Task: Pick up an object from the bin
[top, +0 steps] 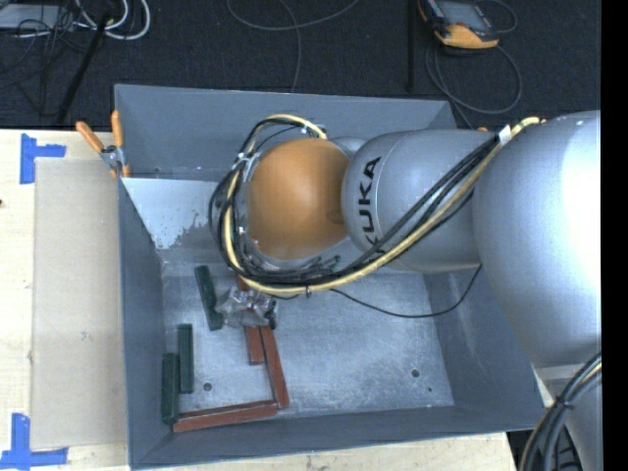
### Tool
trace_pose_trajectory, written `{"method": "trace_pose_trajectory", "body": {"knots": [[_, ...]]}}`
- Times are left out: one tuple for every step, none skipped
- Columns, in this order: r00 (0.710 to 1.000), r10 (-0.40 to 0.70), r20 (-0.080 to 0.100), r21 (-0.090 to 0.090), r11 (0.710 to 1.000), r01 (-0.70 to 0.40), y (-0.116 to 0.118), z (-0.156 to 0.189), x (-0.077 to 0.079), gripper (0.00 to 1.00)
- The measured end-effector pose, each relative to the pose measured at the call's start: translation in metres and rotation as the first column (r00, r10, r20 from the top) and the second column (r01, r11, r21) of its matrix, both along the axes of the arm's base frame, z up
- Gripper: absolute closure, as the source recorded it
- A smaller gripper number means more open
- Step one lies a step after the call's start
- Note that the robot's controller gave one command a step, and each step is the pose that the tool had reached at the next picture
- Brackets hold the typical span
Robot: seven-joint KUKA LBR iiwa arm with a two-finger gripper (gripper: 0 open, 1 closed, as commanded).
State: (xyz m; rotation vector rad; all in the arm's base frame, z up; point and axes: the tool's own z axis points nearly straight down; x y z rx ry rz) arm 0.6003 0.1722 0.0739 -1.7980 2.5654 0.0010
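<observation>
The KUKA arm's gripper (249, 309) hangs low in the grey bin (392, 361), tucked under the orange cover (294, 199); whether it is open or closed cannot be told. It sits at the upper end of a short red-brown bar (257, 346). A dark green bar (206, 298) lies just left, and a longer red-brown bar (278, 373) alongside.

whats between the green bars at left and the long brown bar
The short red-brown bar and bare bin floor separate green bars and long brown bar, in the camera view.
</observation>
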Motion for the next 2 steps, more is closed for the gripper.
{"method": "trace_pose_trajectory", "body": {"knots": [[1.0,-0.001,-0.005,-0.002,1.0,0.001,-0.001,-0.003,-0.002,0.0],[0.997,-0.07,-0.009,-0.007,0.998,0.07,-0.058,-0.005,-0.017,0.0]]}}
